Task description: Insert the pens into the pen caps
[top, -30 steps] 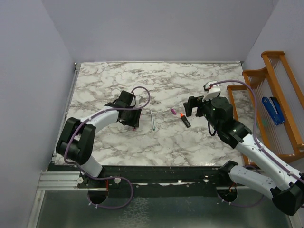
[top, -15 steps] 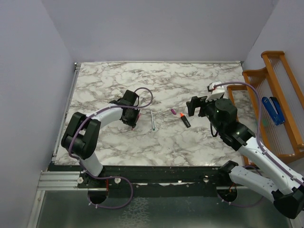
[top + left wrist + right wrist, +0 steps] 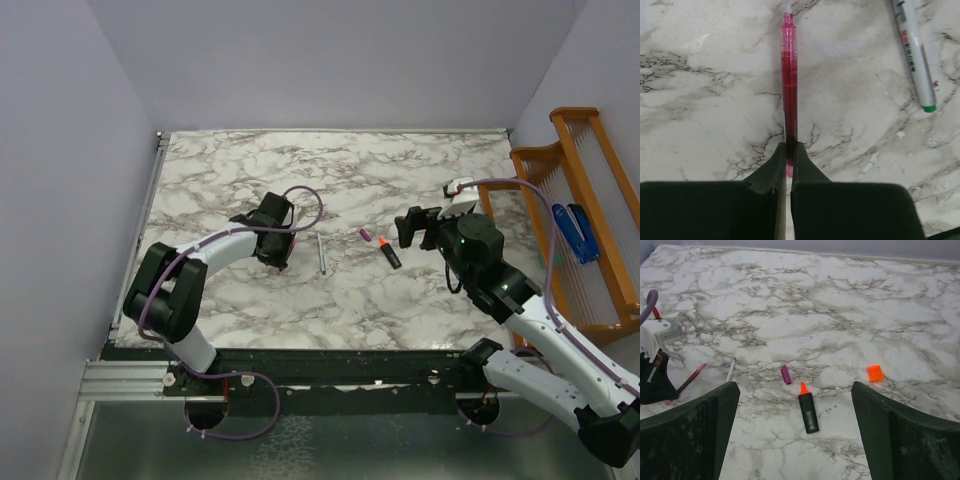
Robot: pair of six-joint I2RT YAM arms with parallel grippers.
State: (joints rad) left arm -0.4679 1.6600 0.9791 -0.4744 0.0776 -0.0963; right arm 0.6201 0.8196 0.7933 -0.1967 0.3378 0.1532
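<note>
Your left gripper point(image 3: 790, 149) has its fingers point(image 3: 770, 170) pressed together on the near end of the red pen point(image 3: 789, 75). They pinch it so tightly that only a sliver of pink shows between the tips. The pen runs straight out ahead of those fingers, with its pale tip at the far end. It looks to be lying flat on the table point(image 3: 700, 100), though the wrist view doesn't make that certain. The silver pen point(image 3: 914, 55) lies ahead and off to the right of the pinching fingers. It is well apart from the red pen, and its green-tipped end is the nearer one.

Your right gripper point(image 3: 412, 226) hangs above the table with its fingers point(image 3: 690, 435) spread wide and nothing between them. In its wrist view the marker point(image 3: 808, 412) lies on the table in the gap between the two fingers, orange tip pointing away from them. The purple cap point(image 3: 785, 374) lies just past that tip and a little toward the left-side finger, near the marker but not touching it. The orange cap point(image 3: 875, 373) sits ahead of the right-side finger's tip, apart from the marker. Beyond the left-side finger you can see the red pen and the silver pen side by side.
</note>
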